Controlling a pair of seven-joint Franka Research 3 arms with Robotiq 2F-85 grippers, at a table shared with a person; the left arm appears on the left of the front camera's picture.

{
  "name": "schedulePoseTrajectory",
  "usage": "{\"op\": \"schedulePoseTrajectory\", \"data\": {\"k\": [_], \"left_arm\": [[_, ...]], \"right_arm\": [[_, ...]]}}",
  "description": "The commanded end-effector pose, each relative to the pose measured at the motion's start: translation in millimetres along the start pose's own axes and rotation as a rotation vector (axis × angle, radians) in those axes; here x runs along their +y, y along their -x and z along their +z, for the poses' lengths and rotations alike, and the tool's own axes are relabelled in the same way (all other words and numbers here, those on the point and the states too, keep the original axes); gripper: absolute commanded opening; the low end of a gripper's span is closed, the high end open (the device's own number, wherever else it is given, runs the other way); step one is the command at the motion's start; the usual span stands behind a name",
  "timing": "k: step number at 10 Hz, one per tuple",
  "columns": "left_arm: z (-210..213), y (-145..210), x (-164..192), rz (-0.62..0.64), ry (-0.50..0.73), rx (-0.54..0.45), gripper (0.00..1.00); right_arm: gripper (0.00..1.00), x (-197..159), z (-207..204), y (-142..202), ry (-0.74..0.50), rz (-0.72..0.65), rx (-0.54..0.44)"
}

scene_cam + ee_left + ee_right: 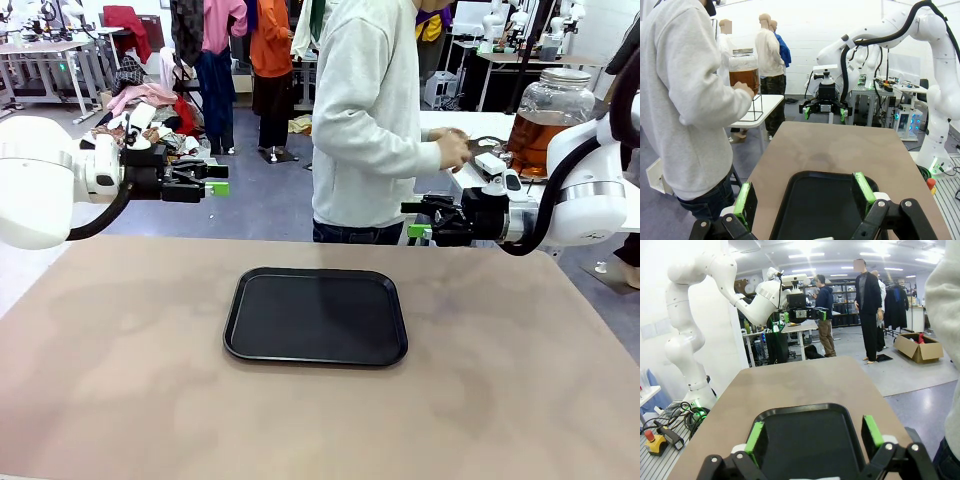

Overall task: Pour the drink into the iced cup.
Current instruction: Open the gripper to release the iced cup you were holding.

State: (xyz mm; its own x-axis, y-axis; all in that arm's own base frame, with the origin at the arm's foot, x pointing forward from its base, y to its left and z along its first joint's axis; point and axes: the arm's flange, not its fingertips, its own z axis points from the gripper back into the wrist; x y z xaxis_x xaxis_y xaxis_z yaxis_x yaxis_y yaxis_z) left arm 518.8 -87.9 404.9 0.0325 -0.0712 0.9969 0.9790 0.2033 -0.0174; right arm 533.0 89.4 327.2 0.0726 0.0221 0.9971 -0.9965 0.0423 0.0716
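**Empty tray, open grippers, drink off to the side**

A broad table (120, 380) with a matte tan-brown, faintly mottled top fills the near ground. Behind it lies a busy workshop with grey floor, white walls, hanging clothes, heaps of garments and other benches.

A person (365, 120) in a soft light-grey sweatshirt stands at the far edge, turned toward a white side table (455, 125), hands raised together near the jar there. What they hold cannot be made out.

A black tray (316, 316), a shallow rounded rectangle with a raised glossy rim, lies flat near the table's middle with nothing on it.

The jar (548, 120) is big, round, clear glass with a metal lid, standing on the side table beyond the right arm. The drink (535, 140), translucent amber-brown, fills its lower part, well apart from the tray.

The left gripper (212, 178) hangs above the table's far left edge, pointing inward, its fingers spread apart and holding nothing. The right gripper (418, 222) mirrors it at the far right, fingers likewise spread and empty. Both have black fingers with green pads.
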Motion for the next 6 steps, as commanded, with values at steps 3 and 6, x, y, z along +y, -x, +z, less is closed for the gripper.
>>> {"op": "schedulePoseTrajectory", "data": {"k": [3,6], "left_arm": [[-0.9,-1.6,0.1,0.000,-0.012,-0.008,1.00],[-0.9,-1.6,0.1,0.000,-0.012,-0.008,1.00]], "right_arm": [[1.00,-1.9,-1.4,-1.9,-0.002,0.004,-0.001],[1.00,-1.9,-1.4,-1.9,-0.002,0.004,-0.001]]}}
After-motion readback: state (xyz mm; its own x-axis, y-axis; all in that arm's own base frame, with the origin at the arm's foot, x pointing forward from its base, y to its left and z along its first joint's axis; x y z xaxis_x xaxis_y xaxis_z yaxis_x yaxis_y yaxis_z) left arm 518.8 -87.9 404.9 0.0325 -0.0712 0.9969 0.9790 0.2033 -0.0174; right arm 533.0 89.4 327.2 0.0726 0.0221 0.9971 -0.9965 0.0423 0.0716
